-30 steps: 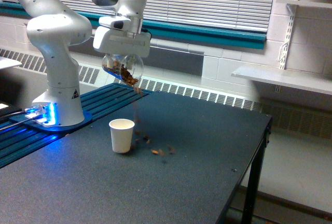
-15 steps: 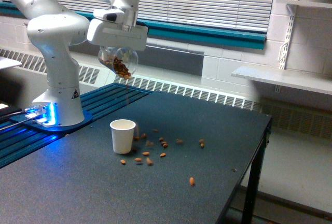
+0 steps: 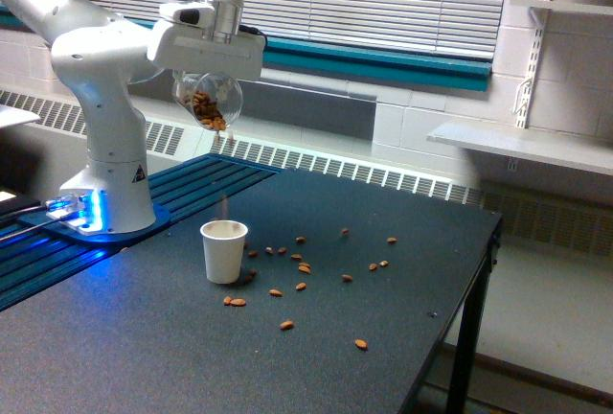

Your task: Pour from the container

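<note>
My gripper is shut on the container, a small clear plastic cup tipped over with its mouth down to the exterior view's right. Brown nuts show through its walls and sit at its lip. It hangs high above the white paper cup, which stands upright on the dark table. Several spilled nuts lie scattered on the table to the right of the paper cup. One blurred nut is falling just above the paper cup.
The arm's white base stands at the left on a blue slatted platform. The table's right edge drops off to the floor. A wall shelf and a radiator grille lie behind.
The gripper and container have moved up and to the left, now over the paper cup. More nuts have fallen and scattered farther right across the table.
</note>
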Tool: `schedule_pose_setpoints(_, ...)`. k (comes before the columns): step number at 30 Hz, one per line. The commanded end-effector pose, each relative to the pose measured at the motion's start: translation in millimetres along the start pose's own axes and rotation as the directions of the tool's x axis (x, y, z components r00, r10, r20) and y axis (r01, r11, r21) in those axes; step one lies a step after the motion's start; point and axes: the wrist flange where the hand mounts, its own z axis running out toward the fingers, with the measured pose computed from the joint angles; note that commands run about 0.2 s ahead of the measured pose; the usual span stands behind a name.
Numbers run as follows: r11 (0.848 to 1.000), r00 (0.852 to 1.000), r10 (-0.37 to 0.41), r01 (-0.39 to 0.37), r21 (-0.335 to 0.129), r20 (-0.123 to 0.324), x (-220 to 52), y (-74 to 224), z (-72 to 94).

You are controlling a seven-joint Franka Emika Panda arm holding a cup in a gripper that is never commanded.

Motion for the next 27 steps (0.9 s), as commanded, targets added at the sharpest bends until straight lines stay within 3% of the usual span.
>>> schedule_pose_setpoints(1,0.998,0.999,0.051,-0.05,-0.041,0.012,-2,7,13.8)
schedule_pose_setpoints(12,0.997,0.998,0.06,-0.059,-0.048,0.016,6,5,18.5)
schedule_pose_setpoints(27,0.995,0.997,0.066,-0.063,-0.079,0.03,22,-2,36.9)
